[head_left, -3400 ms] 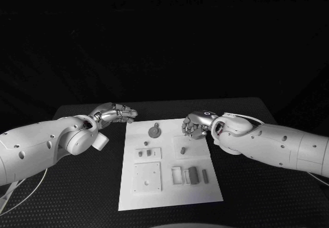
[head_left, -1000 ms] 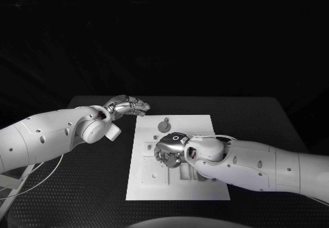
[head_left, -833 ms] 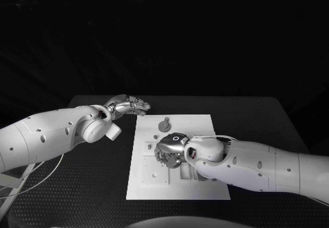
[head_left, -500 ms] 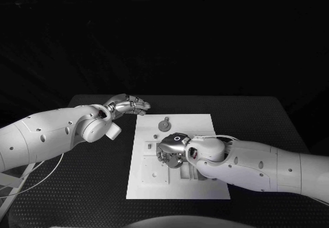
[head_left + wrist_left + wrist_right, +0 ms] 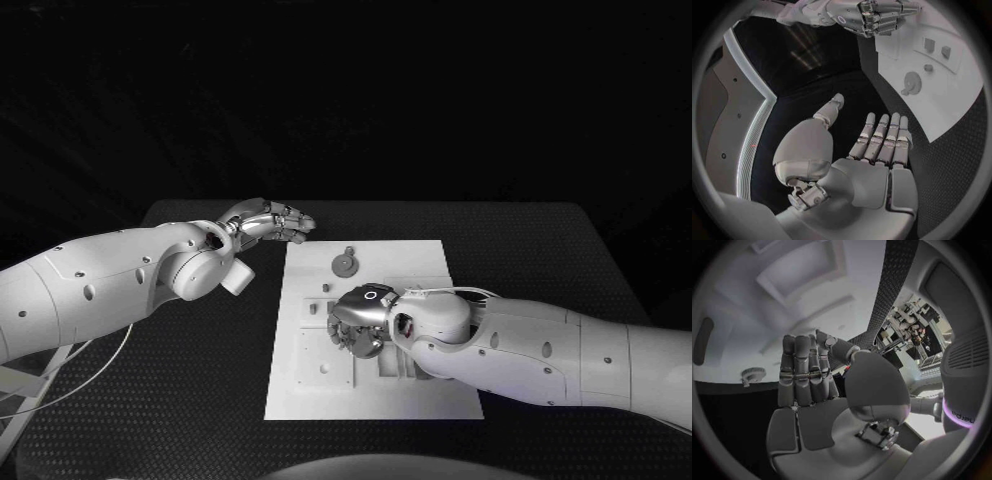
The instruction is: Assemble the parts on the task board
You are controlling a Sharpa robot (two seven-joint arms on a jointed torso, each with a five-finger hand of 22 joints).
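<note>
Placing looks like the step in hand: right hand (image 5: 358,318) hovers over the task board's (image 5: 418,255) middle, fingers and thumb pinching a small part. Next it must release the part there; left hand (image 5: 265,222), off the board's far left corner, has its fingers curled loosely on nothing.

My left arm (image 5: 101,285): glossy white shell, rounded, small dark screw holes along it, a disc-shaped wrist joint and a thin pale cable below. My left hand (image 5: 267,222): silver metal, segmented fingers, pale grey palm plates. My right arm (image 5: 555,345): the same white shell and screw holes, a thin white cable over the wrist. My right hand (image 5: 358,320): silver, with a small bright white ring mark on its back.
</note>
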